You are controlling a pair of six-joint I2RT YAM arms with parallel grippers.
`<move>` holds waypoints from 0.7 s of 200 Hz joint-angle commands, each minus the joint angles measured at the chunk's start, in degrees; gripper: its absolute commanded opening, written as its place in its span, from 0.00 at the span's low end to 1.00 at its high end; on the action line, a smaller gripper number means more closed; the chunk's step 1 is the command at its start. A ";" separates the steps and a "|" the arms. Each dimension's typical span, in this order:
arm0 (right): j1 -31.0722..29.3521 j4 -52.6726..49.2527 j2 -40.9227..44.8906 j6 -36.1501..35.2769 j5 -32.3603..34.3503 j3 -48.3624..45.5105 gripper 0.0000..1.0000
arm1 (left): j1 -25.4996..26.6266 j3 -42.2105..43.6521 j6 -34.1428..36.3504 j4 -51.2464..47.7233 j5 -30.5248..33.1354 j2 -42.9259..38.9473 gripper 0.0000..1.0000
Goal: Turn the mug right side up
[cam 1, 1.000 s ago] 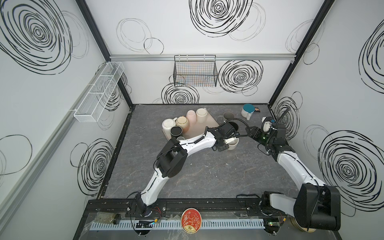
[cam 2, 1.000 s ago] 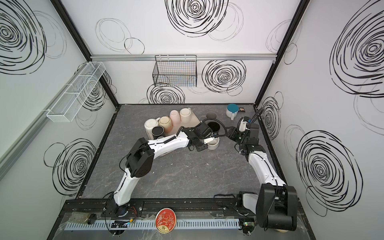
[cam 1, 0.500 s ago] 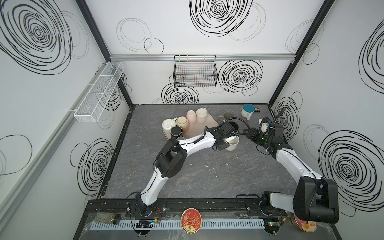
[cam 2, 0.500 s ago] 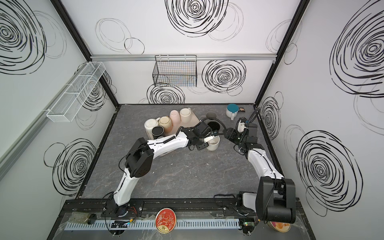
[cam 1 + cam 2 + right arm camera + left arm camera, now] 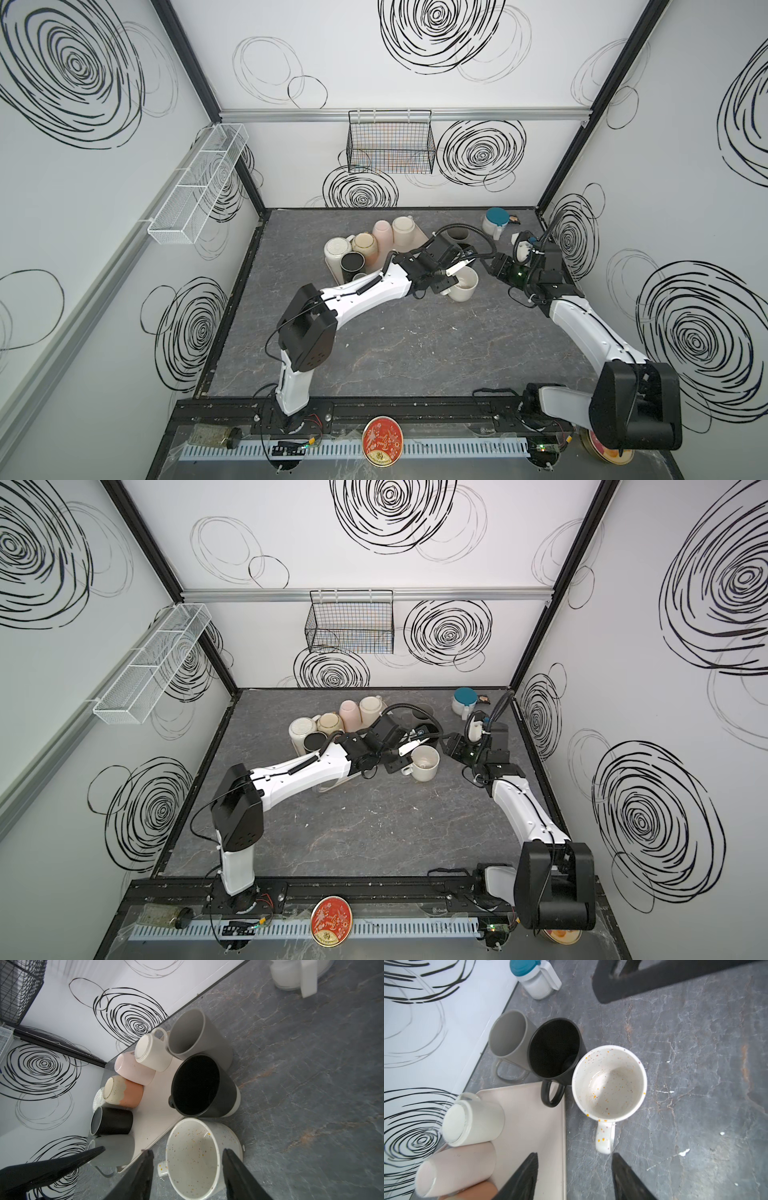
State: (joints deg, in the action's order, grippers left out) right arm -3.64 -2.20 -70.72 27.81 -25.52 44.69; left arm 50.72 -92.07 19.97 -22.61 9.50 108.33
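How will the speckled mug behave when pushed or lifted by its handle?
The speckled mug stands upright, so a low push would probably slide it, not tip it. Its glossy glaze suggests stiff, slippery, breakable ceramic. Held by the handle, it may tilt.

A: What's on the pink tray [image 5: 529,1109]?
B: Four mugs bottom-up, right to left: a white mug [image 5: 153,1051], a pink mug [image 5: 133,1070], an orange-and-cream mug [image 5: 122,1093], another white mug. A small black mug [image 5: 112,1122] sits nearer.
A: And off it?
B: A grey mug [image 5: 508,1034] and a tall black mug [image 5: 554,1047], upright, side by side, just beside its right edge. A teal-lidded jar [image 5: 495,222] stands far right.
A: The walls?
B: A black wire basket [image 5: 390,143] on the far wall, a white mesh shelf [image 5: 195,187] on the left.
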 commanded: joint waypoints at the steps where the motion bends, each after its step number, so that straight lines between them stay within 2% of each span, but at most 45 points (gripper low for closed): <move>1: -3.74 -1.58 0.08 -1.05 3.62 3.26 0.57 | -1.09 4.51 -0.71 3.88 3.01 -4.37 0.61; 72: -15.96 -0.42 -7.36 -0.34 9.06 8.73 0.57 | -5.94 20.17 -5.00 6.37 7.83 -18.15 0.62; 99: -20.31 0.82 -11.94 0.72 8.63 11.59 0.58 | -9.18 26.49 -7.74 8.04 9.51 -24.20 0.63; 120: -24.08 0.73 -17.29 1.21 6.90 15.32 0.58 | -12.48 30.94 -12.04 8.35 10.75 -28.70 0.63; 140: -27.48 0.27 -21.39 1.47 5.97 18.58 0.58 | -18.39 35.88 -18.77 9.43 8.79 -33.83 0.63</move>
State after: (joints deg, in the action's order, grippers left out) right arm -27.68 -2.28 -88.36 28.47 -18.20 59.22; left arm 37.93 -61.01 10.09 -16.53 18.28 79.85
